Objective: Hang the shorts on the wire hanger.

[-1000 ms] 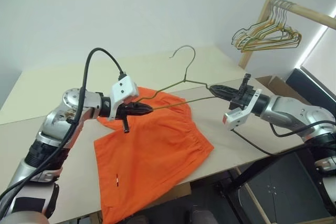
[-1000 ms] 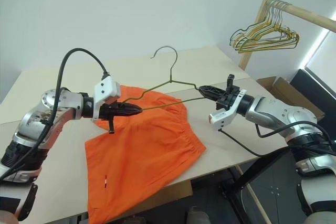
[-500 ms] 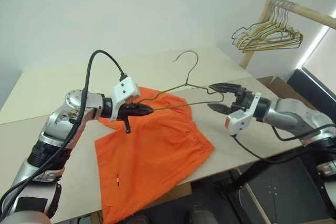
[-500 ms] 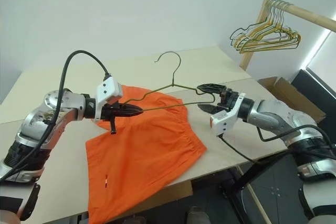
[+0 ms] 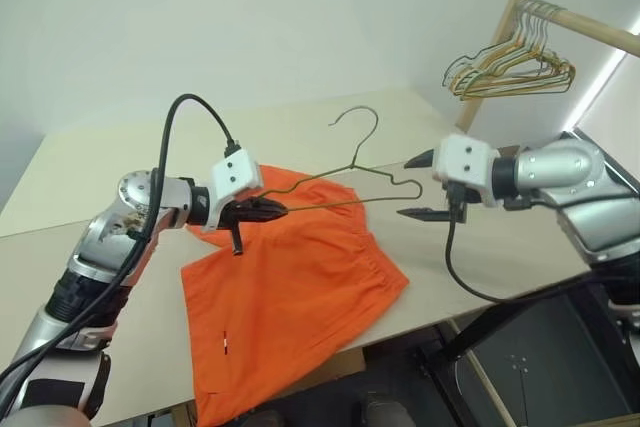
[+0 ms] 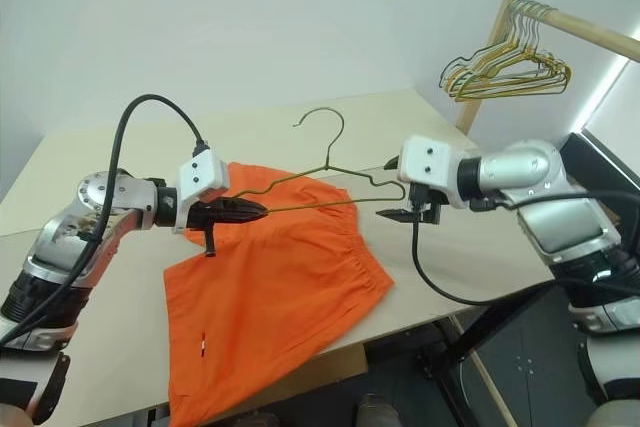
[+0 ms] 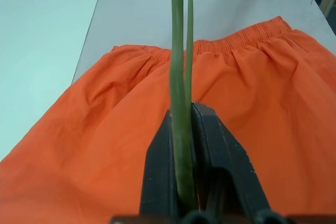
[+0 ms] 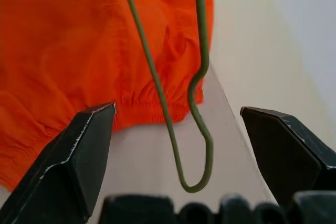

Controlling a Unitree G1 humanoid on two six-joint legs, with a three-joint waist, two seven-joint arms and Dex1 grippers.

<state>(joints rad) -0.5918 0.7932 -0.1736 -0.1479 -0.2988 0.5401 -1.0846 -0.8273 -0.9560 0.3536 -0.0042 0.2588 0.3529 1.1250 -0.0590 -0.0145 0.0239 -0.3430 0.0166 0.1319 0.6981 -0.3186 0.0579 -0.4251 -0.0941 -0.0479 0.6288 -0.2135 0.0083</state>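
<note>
The orange shorts (image 5: pixel 290 297) lie flat on the beige table (image 5: pixel 90 167), waistband toward the right. My left gripper (image 5: pixel 275 210) is shut on the left corner of the wire hanger (image 5: pixel 330 172), holding it level above the shorts with its hook (image 5: pixel 362 119) pointing up. In the left wrist view the green wire (image 7: pixel 178 66) runs out from between the closed fingers (image 7: pixel 157 171). My right gripper (image 5: pixel 410 187) is open, and the hanger's right corner (image 8: pixel 202 129) hangs between its spread fingers (image 8: pixel 79 150) without touching them.
A wooden rack rail (image 5: pixel 585 25) at the back right carries a bunched cluster of gold and green hangers (image 5: pixel 510 67). The table's front edge runs just under the shorts' hem, with dark floor and a black frame (image 5: pixel 500 327) below on the right.
My right gripper has let go of the hanger's right corner, opened wide and rolled over so its white housing faces up. The left gripper still holds the hanger in place.
</note>
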